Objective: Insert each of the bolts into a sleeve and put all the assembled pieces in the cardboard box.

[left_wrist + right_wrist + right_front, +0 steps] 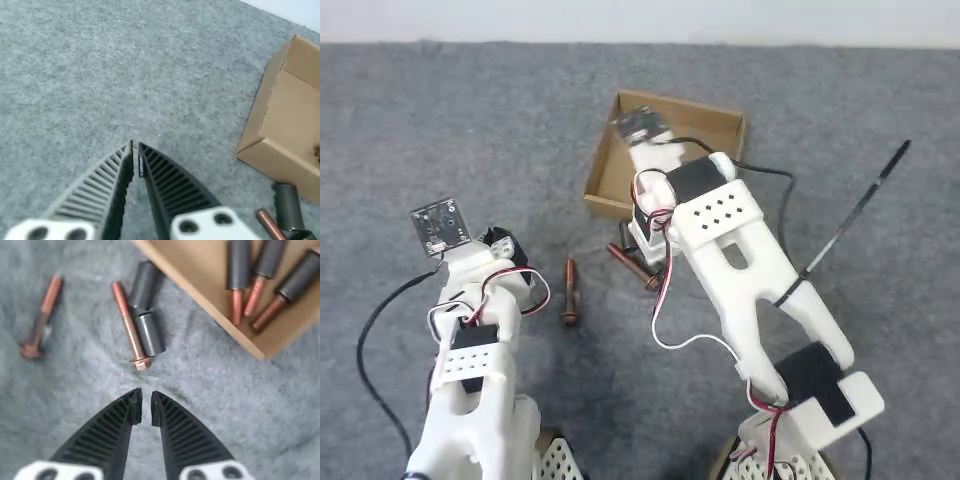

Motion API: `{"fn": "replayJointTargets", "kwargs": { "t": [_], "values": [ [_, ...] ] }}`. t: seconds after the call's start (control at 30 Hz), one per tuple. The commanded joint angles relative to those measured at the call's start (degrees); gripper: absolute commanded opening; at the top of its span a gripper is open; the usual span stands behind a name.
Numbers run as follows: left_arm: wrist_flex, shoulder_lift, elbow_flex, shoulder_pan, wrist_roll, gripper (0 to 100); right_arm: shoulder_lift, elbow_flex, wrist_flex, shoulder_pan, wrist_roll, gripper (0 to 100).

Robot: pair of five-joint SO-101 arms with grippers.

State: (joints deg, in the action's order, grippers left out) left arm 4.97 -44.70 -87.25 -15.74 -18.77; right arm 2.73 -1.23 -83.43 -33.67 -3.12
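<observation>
My right gripper (145, 401) hovers shut and holding nothing over the grey carpet, just short of a copper bolt (129, 325) that lies against two dark sleeves (150, 332) (145, 285). A second bolt (40, 315) lies apart from them. The cardboard box (200, 260) holds three assembled pieces (262, 272). In the high view the box (610, 165) is at centre back, one bolt (569, 290) lies between the arms and the other bolt (632, 262) by the right arm (720, 215). My left gripper (135, 147) is shut and holding nothing, low over bare carpet left of the box (280, 125).
A black cable tie (855, 215) sticks out from the right arm. Cables trail from both arms. Open carpet stretches left of the box and toward the back wall.
</observation>
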Motion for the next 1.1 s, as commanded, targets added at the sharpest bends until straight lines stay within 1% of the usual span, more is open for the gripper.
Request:
{"fn": "replayJointTargets", "kwargs": {
  "t": [0.0,0.1,0.2,0.37,0.67,0.87,1.07],
  "values": [
    [0.09,-1.67,0.66,0.18,0.53,1,2.07,3.08,3.30,-1.01,0.70,7.9],
    [0.09,-1.67,0.66,0.18,0.53,1,6.11,3.16,6.90,-1.89,4.13,13.1],
    [0.09,-1.67,0.66,0.18,0.53,1,9.80,3.25,10.95,-2.42,5.71,13.9],
    [0.09,-1.67,0.66,0.35,0.53,1,12.97,3.34,17.01,-2.59,5.27,13.9],
    [-0.09,-1.76,0.66,0.35,0.53,1,14.20,3.08,23.87,-2.77,5.27,13.9],
    [-0.09,-1.76,0.66,0.35,0.53,1,19.91,3.34,27.47,-2.95,5.54,13.9],
    [-0.09,-1.76,0.66,0.35,0.53,1,21.58,3.43,29.14,-2.95,5.36,13.9]
  ]
}}
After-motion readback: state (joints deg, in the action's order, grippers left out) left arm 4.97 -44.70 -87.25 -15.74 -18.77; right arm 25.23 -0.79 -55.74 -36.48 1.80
